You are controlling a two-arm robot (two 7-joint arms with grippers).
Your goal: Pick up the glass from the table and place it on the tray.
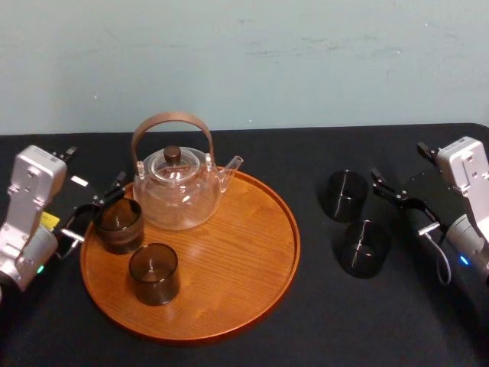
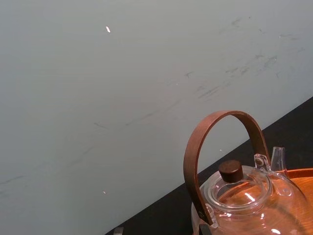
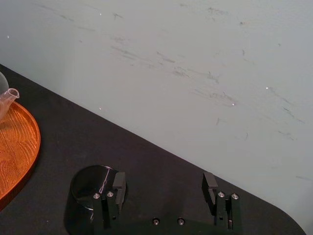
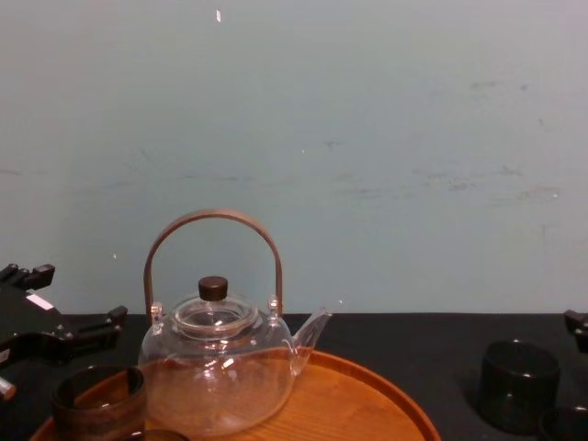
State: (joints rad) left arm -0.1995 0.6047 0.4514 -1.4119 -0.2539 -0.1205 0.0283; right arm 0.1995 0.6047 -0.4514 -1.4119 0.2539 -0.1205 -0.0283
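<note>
Left gripper (image 1: 99,208), fingers apart, is hovering by a glass (image 1: 118,225) on the tray (image 1: 229,306) — right gripper (image 3: 164,179), likewise spread, is hanging near another glass (image 3: 90,183).

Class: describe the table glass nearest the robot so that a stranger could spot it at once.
Find the round wooden tray; on the black table to its right, near the open right gripper, two dark glasses stand off the tray. The target glass is the one closer to the robot; its twin stands farther back, toward the wall.
</note>
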